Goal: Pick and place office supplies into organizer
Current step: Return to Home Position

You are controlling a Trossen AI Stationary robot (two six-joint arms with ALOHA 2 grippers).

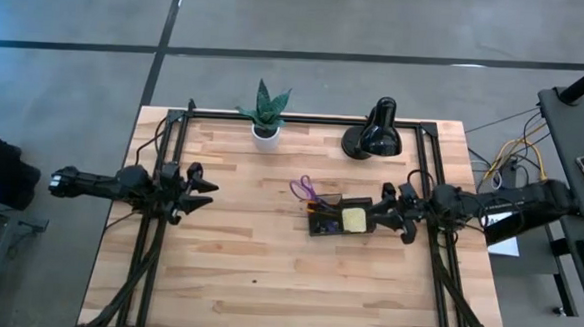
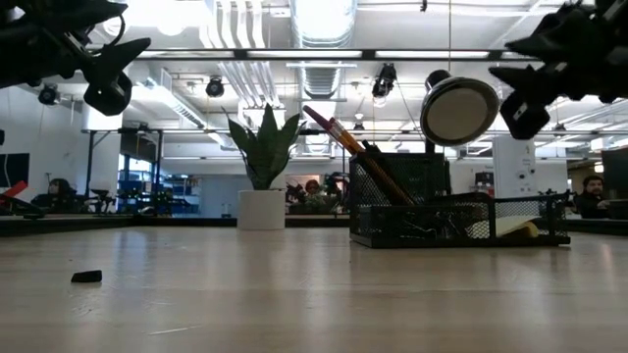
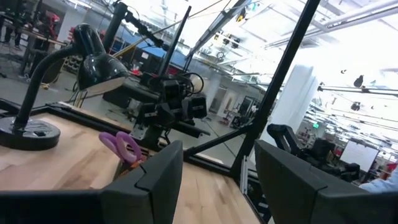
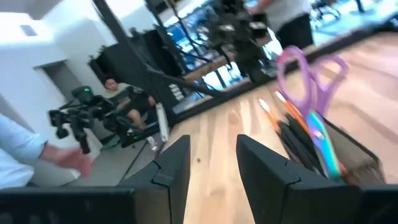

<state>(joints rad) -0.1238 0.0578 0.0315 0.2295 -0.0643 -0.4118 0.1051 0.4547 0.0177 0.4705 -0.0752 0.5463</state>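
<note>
From overhead, your right gripper (image 1: 388, 211) hangs just beside the organizer (image 1: 314, 227), at its 3 o'clock, fingers spread and empty. The sticky pad (image 1: 354, 219) lies inside, and the scissors (image 1: 304, 189) poke out toward 10 o'clock. Your left gripper (image 1: 196, 189) waits at the table's 9 o'clock side, fingers likewise released. To go home cleanly, lift first, then draw back toward 3 o'clock, minding the lamp (image 1: 374, 136).

The table-level camera adds height. Both grippers ride well above the organizer's rim, so your retreat looks clear. It also catches what seems to be a dark clip (image 2: 86, 277) loose on the wood, so the job may not be finished.

Your left wrist camera shows the scissors' handles and the lamp across the table.

Your right wrist camera shows orange pencils (image 4: 267, 109) standing close by, and a person's sleeve (image 4: 18, 149) beyond the table.
</note>
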